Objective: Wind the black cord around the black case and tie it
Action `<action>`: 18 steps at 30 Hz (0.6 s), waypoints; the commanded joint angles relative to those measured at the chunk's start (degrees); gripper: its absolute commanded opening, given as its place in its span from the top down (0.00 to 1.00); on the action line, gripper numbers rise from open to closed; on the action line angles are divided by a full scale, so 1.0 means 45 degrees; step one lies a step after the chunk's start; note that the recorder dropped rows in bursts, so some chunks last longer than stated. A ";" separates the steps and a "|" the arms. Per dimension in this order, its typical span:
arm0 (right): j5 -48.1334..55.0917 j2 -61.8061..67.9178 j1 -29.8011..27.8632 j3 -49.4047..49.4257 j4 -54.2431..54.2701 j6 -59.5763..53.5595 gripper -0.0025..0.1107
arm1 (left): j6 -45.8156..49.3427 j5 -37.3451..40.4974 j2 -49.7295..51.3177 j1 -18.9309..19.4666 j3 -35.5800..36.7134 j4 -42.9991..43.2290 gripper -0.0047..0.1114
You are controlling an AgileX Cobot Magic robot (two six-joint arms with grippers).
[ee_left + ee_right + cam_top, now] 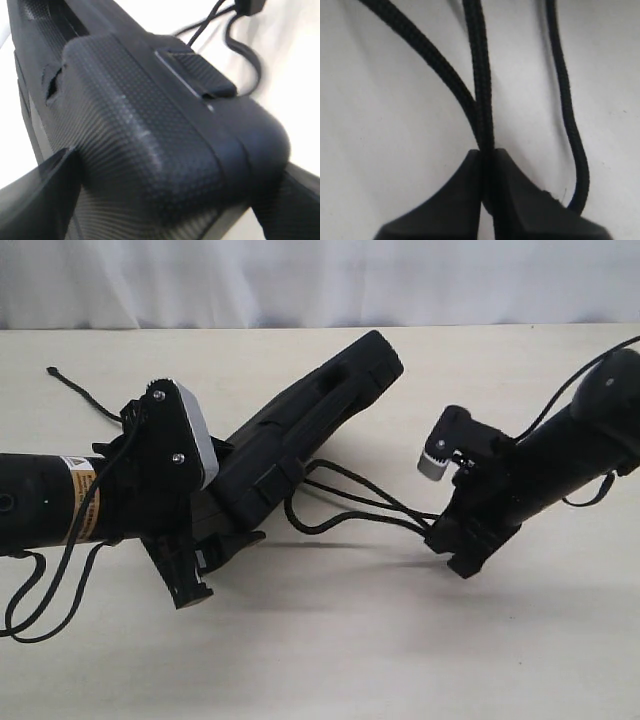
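The black case [300,430] is tilted, one end raised toward the far side, the other end held by my left gripper [215,540]. In the left wrist view the case's textured corner [150,150] fills the space between the two fingers, which press on either side of it. The black cord [360,505] runs in loops from under the case to my right gripper [440,530]. The right wrist view shows two braided strands [482,110] pinched between the shut fingers, a third strand [570,125] looping beside them. A loose cord end [75,390] lies at the far left.
A pale wooden table [330,640] carries everything, with a white curtain [300,280] behind its far edge. Glossy robot cables [40,580] hang off the left arm near the front left.
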 commanded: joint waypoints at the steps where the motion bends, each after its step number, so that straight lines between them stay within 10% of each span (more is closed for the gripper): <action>1: 0.0341 -0.0437 -0.0330 0.0054 0.0560 0.1492 0.94 | -0.0359 0.0255 -0.0047 0.0029 -0.0065 -0.0332 0.96; 18: 0.0382 -0.1533 -0.0327 0.0079 -0.1551 0.6387 0.94 | -0.0359 0.0247 -0.0047 0.0029 -0.0065 -0.0894 0.96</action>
